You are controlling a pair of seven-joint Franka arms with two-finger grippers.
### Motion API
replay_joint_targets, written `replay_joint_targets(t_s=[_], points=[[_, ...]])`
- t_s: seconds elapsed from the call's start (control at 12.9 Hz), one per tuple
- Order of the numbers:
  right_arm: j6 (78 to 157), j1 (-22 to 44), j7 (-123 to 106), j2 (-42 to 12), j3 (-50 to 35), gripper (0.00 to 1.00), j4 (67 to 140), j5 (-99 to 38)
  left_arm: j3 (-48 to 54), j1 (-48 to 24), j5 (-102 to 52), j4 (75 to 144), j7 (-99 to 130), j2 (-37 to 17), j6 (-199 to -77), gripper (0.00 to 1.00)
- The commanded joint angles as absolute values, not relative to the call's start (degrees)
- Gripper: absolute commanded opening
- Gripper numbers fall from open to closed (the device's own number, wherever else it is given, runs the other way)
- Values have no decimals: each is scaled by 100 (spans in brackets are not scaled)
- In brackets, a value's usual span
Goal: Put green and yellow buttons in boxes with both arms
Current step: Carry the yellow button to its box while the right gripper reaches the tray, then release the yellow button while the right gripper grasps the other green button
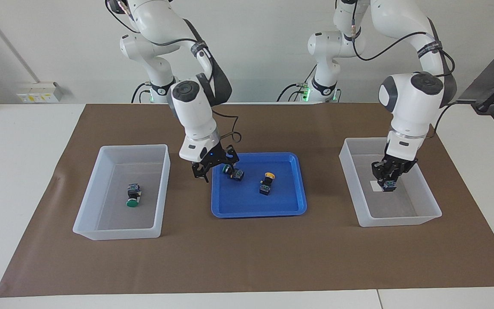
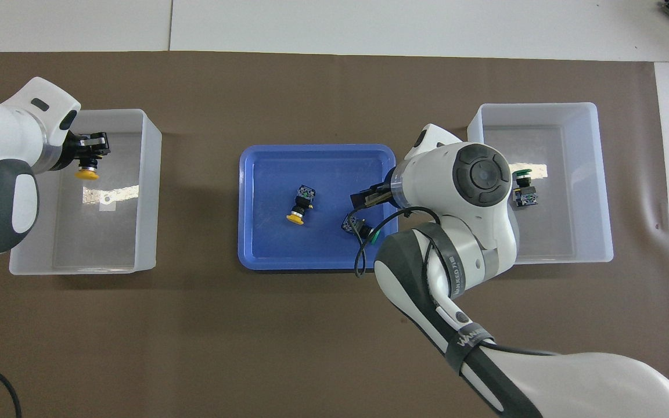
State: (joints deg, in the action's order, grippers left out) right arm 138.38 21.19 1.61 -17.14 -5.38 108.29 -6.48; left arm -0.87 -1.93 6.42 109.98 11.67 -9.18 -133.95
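Observation:
My left gripper (image 1: 388, 181) (image 2: 87, 152) is shut on a yellow button (image 2: 87, 172) and holds it above the box (image 1: 397, 221) (image 2: 148, 191) at the left arm's end of the table. My right gripper (image 1: 217, 169) (image 2: 367, 200) hangs open over the blue tray (image 1: 255, 210) (image 2: 317, 255), right at a green button (image 1: 232, 171) (image 2: 359, 226) lying there. A second yellow button (image 1: 266, 182) (image 2: 299, 206) lies in the tray's middle. Another green button (image 1: 133, 196) (image 2: 524, 188) rests in the box (image 1: 118, 231) (image 2: 543, 107) at the right arm's end.
A brown mat (image 1: 247, 257) covers the table under both boxes and the tray. A small white label (image 2: 107, 202) lies on the floor of the box that the left gripper is over. The right arm's forearm crosses the mat near the tray's edge.

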Motion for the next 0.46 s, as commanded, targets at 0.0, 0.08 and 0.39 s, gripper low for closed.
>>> replay_joint_targets(t_s=[0.0, 0.08, 0.39], points=[[14255, 2320, -88, -1740, -519, 100, 11161, -686, 9, 245, 703, 11661, 712, -774, -14358, 0], [14265, 2433, -105, -1810, -519, 100, 11197, -651, -9, 316, 703, 11785, 703, -773, -14509, 0], [14624, 2593, -140, -1977, -519, 100, 11495, -317, -18, 509, 703, 12260, 642, -975, -15194, 0]])
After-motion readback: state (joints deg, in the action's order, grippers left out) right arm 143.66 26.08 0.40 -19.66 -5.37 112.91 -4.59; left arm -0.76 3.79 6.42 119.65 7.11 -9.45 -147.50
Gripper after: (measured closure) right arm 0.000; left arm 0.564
